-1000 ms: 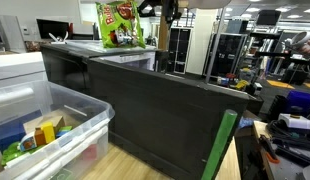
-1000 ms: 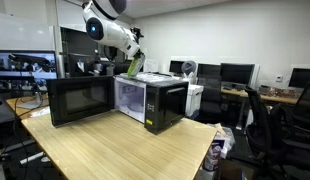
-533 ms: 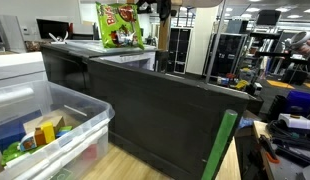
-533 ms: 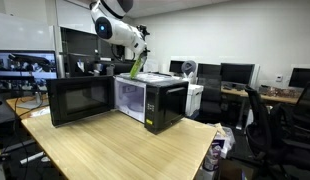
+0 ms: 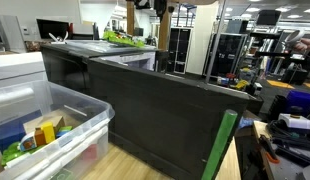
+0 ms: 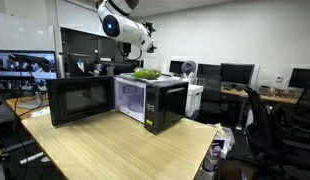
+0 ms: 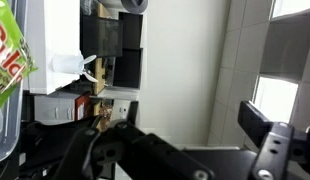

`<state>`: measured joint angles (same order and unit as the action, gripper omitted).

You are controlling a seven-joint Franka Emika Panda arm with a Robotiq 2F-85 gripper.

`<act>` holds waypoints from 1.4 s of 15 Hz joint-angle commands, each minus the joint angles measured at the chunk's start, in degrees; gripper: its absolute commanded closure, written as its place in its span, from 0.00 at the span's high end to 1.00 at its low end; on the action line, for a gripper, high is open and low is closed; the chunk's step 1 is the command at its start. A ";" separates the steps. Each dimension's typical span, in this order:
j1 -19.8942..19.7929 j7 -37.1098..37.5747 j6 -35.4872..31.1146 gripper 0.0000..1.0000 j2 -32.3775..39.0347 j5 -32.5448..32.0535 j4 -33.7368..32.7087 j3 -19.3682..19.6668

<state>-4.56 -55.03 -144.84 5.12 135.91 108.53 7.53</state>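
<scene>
We see the gripper (image 6: 151, 50) hanging with its fingers (image 7: 261, 124) spread wide and nothing between them; they have hold of nothing. The flat green snack bag with red print (image 6: 147, 73) lies just below the fingers, apart from them, on the roof of the black microwave oven with a black door (image 6: 153, 102). In the wrist view the bag shows at the far edge, well off to one side of the gap between the fingers. The microwave (image 6: 83, 100) stands with its door swung open, lower than the fingers, on the light wooden table (image 6: 125, 150).
</scene>
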 commanded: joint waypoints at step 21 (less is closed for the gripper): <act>-1.14 11.18 5.44 1.00 -26.44 -11.35 32.18 -3.77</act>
<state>-4.37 -46.72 -141.61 -15.72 126.54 134.36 5.36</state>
